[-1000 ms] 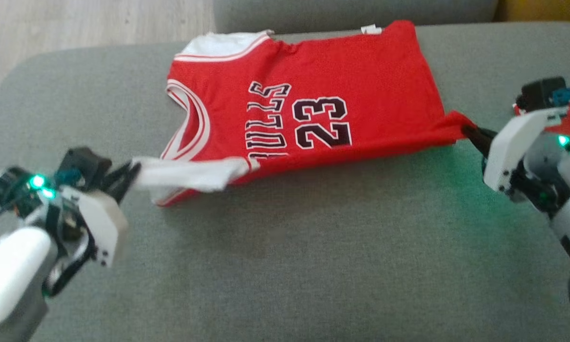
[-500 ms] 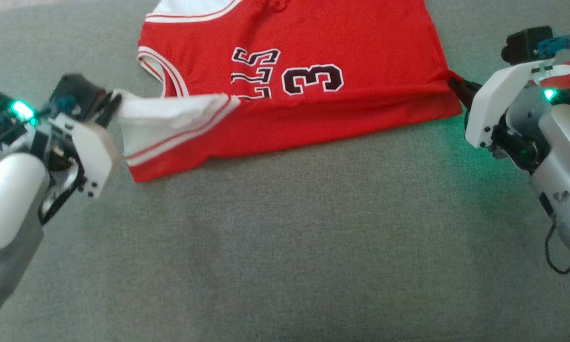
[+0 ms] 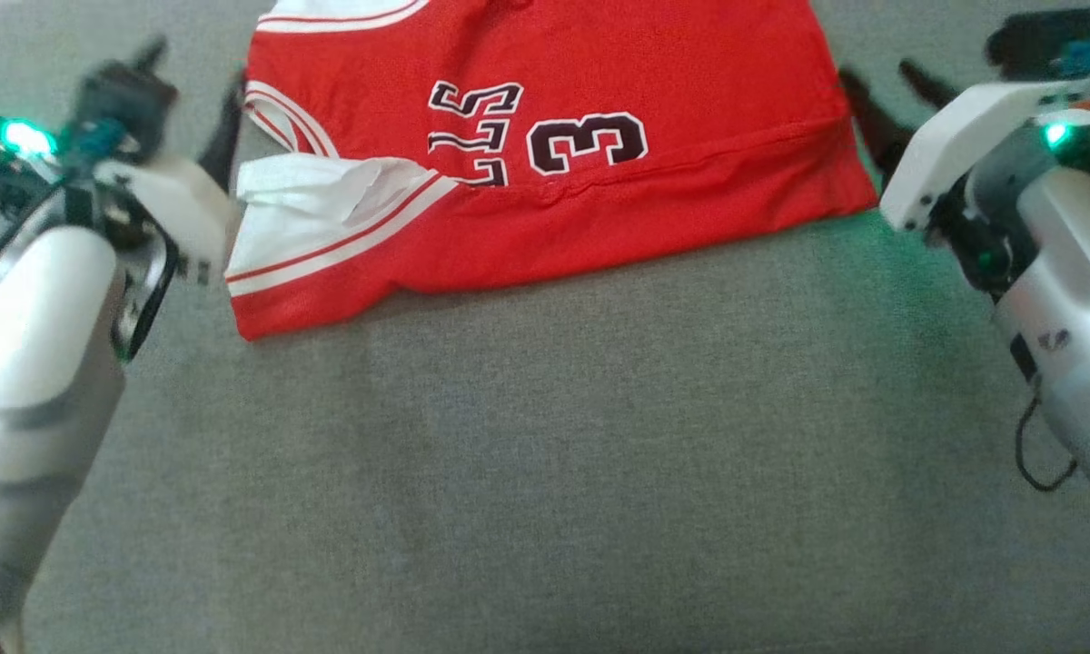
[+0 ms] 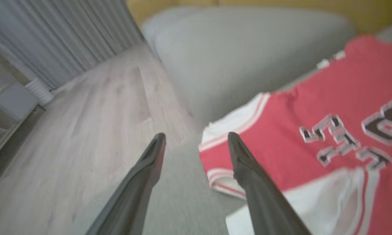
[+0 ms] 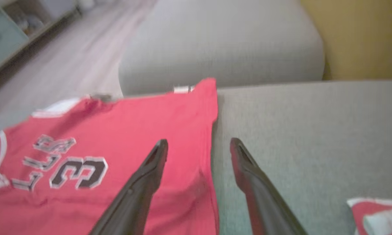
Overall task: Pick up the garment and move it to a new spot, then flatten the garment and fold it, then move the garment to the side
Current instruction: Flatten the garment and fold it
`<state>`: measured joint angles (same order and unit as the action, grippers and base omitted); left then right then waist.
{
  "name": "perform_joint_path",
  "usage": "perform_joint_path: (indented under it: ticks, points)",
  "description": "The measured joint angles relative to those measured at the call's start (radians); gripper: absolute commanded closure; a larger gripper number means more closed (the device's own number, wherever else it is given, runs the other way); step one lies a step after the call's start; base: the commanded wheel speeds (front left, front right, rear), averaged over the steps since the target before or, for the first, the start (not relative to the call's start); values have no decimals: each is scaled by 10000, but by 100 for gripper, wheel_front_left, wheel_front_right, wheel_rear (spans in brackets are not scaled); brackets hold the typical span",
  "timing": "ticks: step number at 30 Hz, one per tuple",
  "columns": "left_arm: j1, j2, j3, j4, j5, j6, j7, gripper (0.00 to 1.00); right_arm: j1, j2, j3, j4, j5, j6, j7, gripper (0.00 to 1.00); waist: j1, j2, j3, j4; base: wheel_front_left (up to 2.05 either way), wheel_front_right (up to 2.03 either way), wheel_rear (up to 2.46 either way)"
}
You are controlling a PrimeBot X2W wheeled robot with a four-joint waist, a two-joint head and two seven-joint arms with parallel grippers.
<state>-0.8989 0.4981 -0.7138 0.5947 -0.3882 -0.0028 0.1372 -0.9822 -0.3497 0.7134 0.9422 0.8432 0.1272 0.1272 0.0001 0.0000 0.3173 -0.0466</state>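
Red jersey (image 3: 690,91) just beside left claw (image 3: 191,91)

Cropped at the top edge: red jersey (image 3: 599,54), lettering partly folded under; blurred at a corner, red-white cloth (image 5: 375,213), possibly another garment.

The basketball jersey (image 3: 599,163) lies flat on the sofa seat (image 3: 545,454), towards its far side, with its near edge doubled over on top of it. The left gripper (image 3: 191,86) hangs just beside the jersey's left, armhole end, the right gripper (image 3: 876,77) just beside its right, hem end. Behind the jersey stands another sofa cushion (image 5: 215,42). The floor (image 4: 85,114) lies beyond the seat's left edge. A second garment (image 5: 379,212) lies on the seat, right of the right gripper.
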Motion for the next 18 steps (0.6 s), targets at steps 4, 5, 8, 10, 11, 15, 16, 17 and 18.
perform_joint_path:
  ticks: [4, 5, 8, 10, 11, 15, 16, 17, 18]
  points:
    - [-115, -834, 1108, -2, -686, 1014, -2167, 0, -120, 330, -903, 211, 297, 0, -2132, 0, -1, 0, -334, 77, 0, 0, 0]
    - [-90, -966, 1260, -21, -807, 1124, -2500, 0, -113, 435, -1043, 215, 320, 0, -2552, 0, 0, 0, -425, 100, 0, 0, 0]
    - [201, -1267, 1687, -234, -1174, 1377, -3313, 0, -63, 694, -1294, 167, 265, 0, -3519, 0, -2, 0, -748, 175, 0, 0, 0]
    - [572, -1333, 1810, -508, -1181, 1768, -3666, 0, 86, 871, -1831, 29, 268, 0, -3745, 0, -2, 0, -972, 217, 0, 0, 0]
    - [832, -1381, 1952, -711, -1137, 1929, -3774, 0, 250, 924, -2088, -111, 213, 0, -3770, 0, -2, 0, -1091, 237, 0, 0, 0]
    - [2296, -1705, 2529, -1801, -1221, 2546, -3908, 0, 1539, 1156, -4297, -1862, -1168, 0, -3789, 0, -3, 0, -1518, 304, 0, 0, 0]
    - [2734, -1818, 2673, -2151, -1220, 2635, -3910, 0, 1993, 1298, -4847, -2313, -1605, 0, -3816, 0, -3, 0, -1607, 323, 0, 0, 0]
    - [3184, -1939, 2801, -2493, -1195, 2715, -3910, 0, 2524, 1524, -5367, -2752, -2052, 0, -3829, 0, -3, 0, -1688, 348, 0, 0, 0]
    - [3610, -2048, 2938, -2811, -1160, 2748, -3910, 0, 3098, 1766, -5751, -3152, -2510, 0, -3829, 0, -3, 0, -1759, 377, 0, 0, 0]
